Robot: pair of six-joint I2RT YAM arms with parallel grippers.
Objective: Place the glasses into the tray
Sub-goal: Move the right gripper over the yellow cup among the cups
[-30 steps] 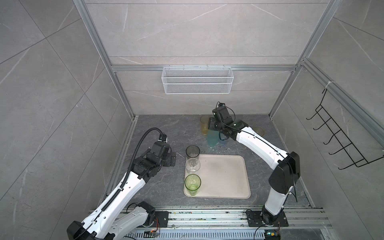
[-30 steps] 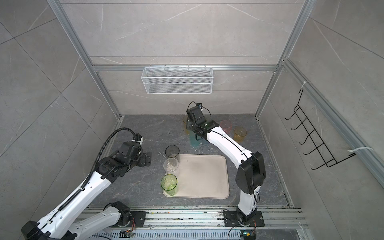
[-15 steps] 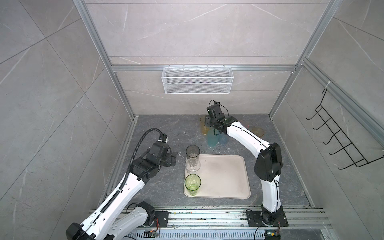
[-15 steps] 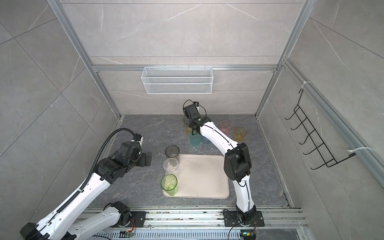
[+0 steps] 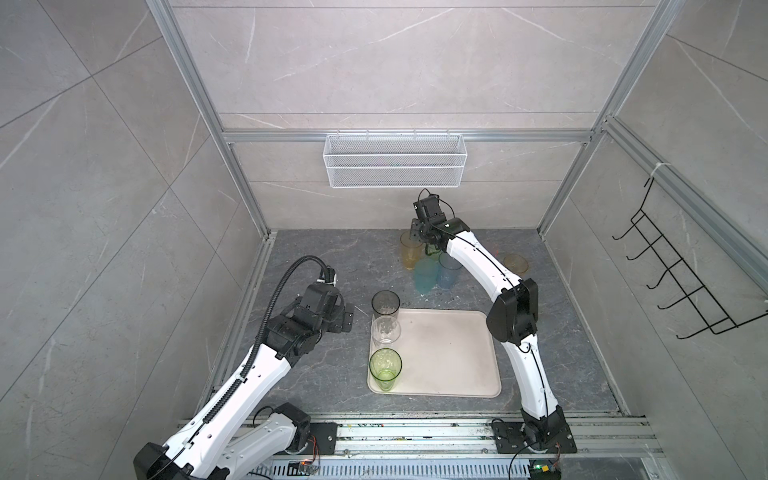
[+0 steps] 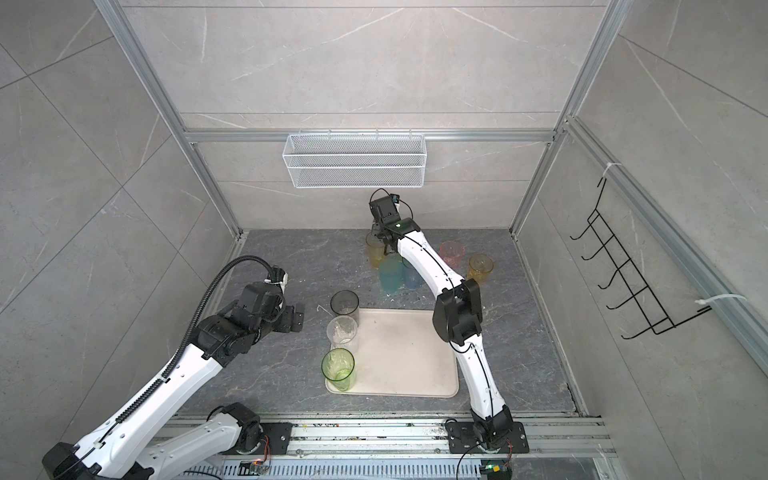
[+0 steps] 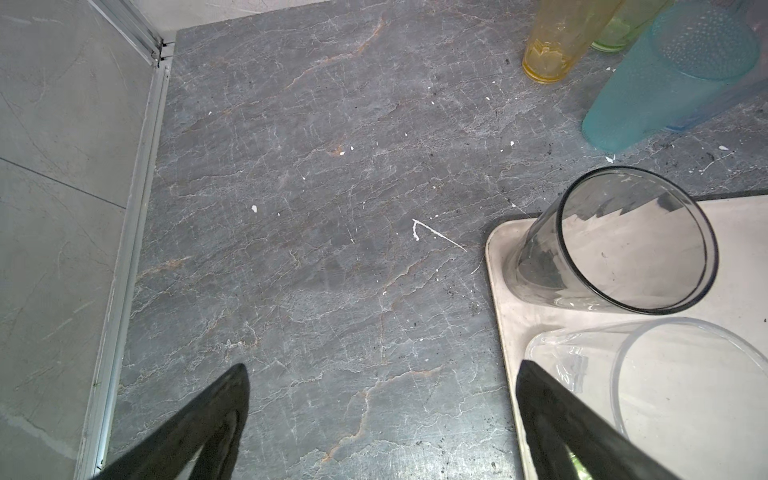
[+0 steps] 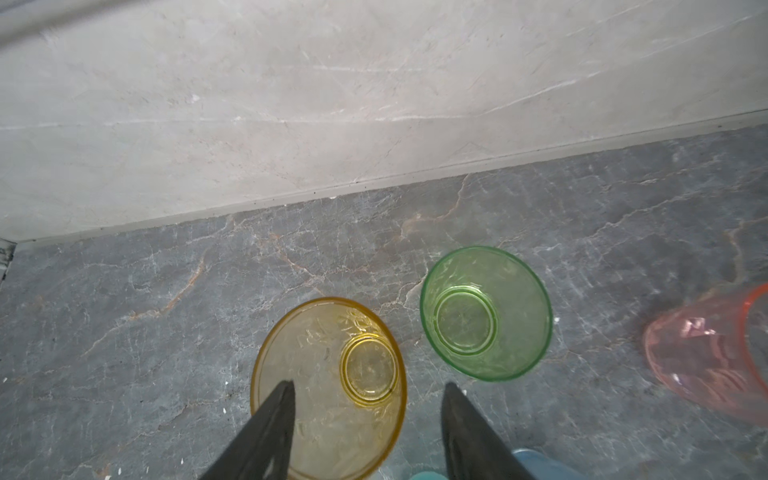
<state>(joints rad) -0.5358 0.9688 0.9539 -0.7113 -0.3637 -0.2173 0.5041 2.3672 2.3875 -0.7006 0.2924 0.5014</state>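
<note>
The cream tray (image 5: pixel 449 357) holds three glasses along its left edge: smoky grey (image 5: pixel 385 305), clear (image 5: pixel 385 330) and green (image 5: pixel 385 368). Behind it on the floor stand a tall amber glass (image 8: pixel 328 386), a green one (image 8: pixel 486 311), teal (image 5: pixel 426 274), blue (image 5: pixel 449 270), pink (image 6: pixel 451 253) and a short amber one (image 5: pixel 515 264). My right gripper (image 8: pixel 368 390) is open above the tall amber glass, one finger over its mouth and the other outside its rim, toward the green glass. My left gripper (image 7: pixel 382 376) hangs wide open and empty over bare floor, left of the tray.
The back wall rises close behind the amber and green glasses. A white wire basket (image 5: pixel 395 166) hangs on that wall above them. A black hook rack (image 5: pixel 681 282) is on the right wall. Aluminium rails run along the floor's edges.
My right gripper has moved left and back from over the teal and blue glasses to above the tall amber glass, its jaws narrowing. The left arm has stayed still.
</note>
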